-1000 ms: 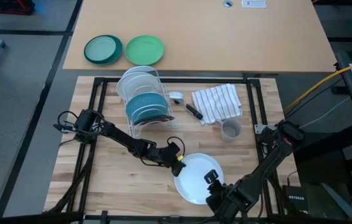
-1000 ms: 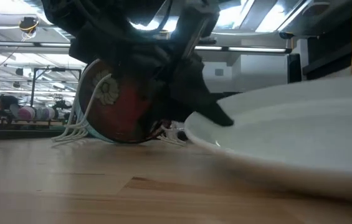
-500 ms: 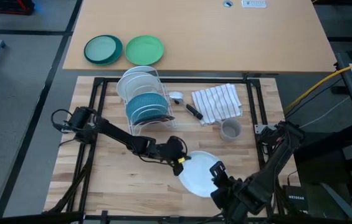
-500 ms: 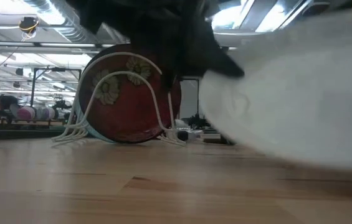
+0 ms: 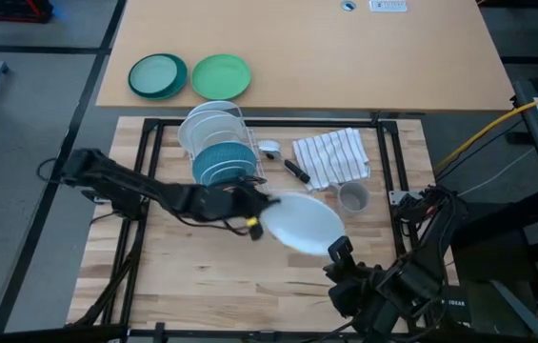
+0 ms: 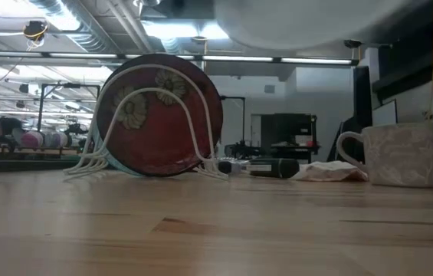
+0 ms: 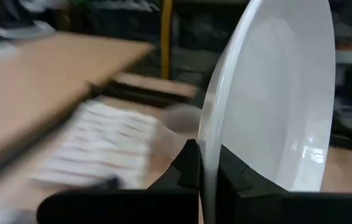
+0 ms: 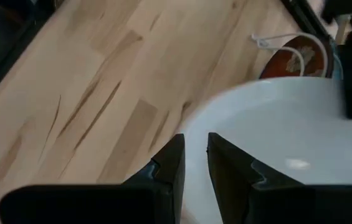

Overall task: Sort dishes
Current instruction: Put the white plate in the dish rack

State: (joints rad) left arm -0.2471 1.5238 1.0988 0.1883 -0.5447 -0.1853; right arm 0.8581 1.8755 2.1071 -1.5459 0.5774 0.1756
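The white plate (image 5: pixel 302 221) hangs tilted above the middle of the board, and its underside fills the top of the low view (image 6: pixel 300 19). My left gripper (image 5: pixel 251 217) is shut on its left rim. My right gripper (image 5: pixel 340 251) hovers at the plate's near rim with a narrow gap between its fingers (image 8: pixel 191 155) and nothing in the gap. Whether it touches the plate I cannot tell. The dark red flowered plate (image 6: pixel 155 130) and the teal plate (image 5: pixel 219 162) stand on edge in the white wire rack (image 5: pixel 235 143). My left gripper pinches the white plate's rim (image 7: pixel 202 163) between its two fingers, one on each face. The fingers come roughly level from the table's left. The plate is lifted clear of the board and sticks out past the fingertips, tipped up on a slant.
Two green plates (image 5: pixel 158 74) (image 5: pixel 221 74) lie on the far table. A striped cloth (image 5: pixel 330 157), a grey cup (image 5: pixel 351 198) and a small black thing (image 5: pixel 295 171) sit right of the rack. More white dishes (image 5: pixel 207 124) fill the rack's far end. Bare board lies near and left.
My left gripper has risen and gone toward the far edge, rolling as it went, still shut on the white plate. The plate lay slanting with its near part on the board; now it hangs clear and more tipped. My right gripper has risen too.
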